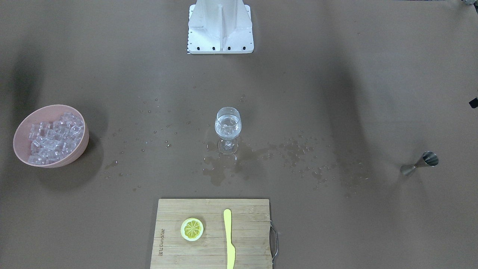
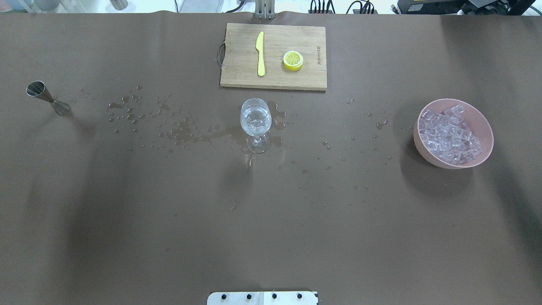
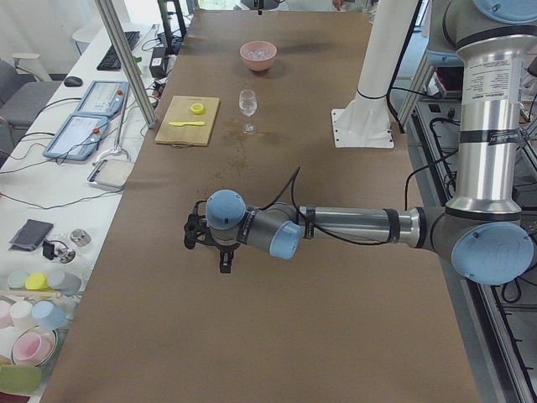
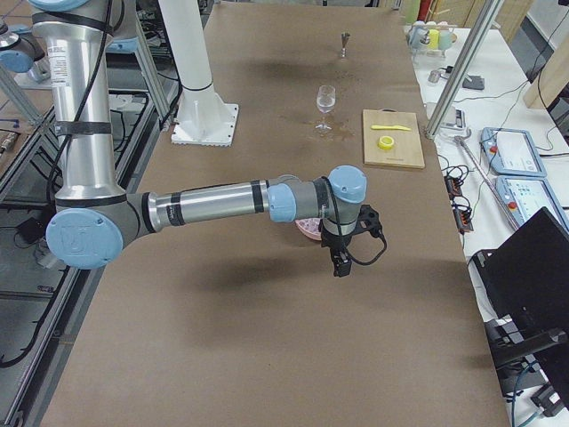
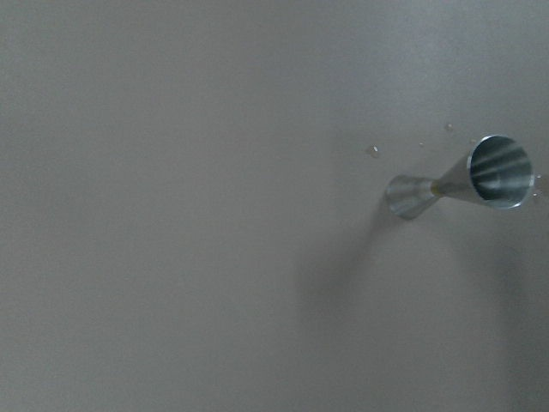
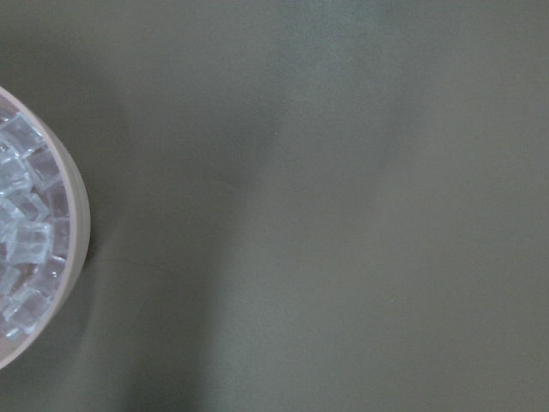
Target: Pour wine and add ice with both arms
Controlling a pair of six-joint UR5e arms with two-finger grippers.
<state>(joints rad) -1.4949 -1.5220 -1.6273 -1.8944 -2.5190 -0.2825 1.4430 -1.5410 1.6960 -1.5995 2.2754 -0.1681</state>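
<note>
Clear watery wine (image 2: 255, 123) in tall stemmed glass (image 2: 255, 109), middle of brown surface (image 2: 169, 212). Small shiny ice cubes (image 2: 449, 133) piled in round pink bowl (image 2: 420, 146). Black left pincer (image 3: 225, 267), black right pincer (image 4: 339, 266) above surface: both spread.

Even overhead light, soft broad shadows

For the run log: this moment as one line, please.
clear stemmed glass: upright, part full | pink bowl: holds clear ice cubes | steel double-cone jigger: standing | left gripper, right gripper: raised, open
</note>
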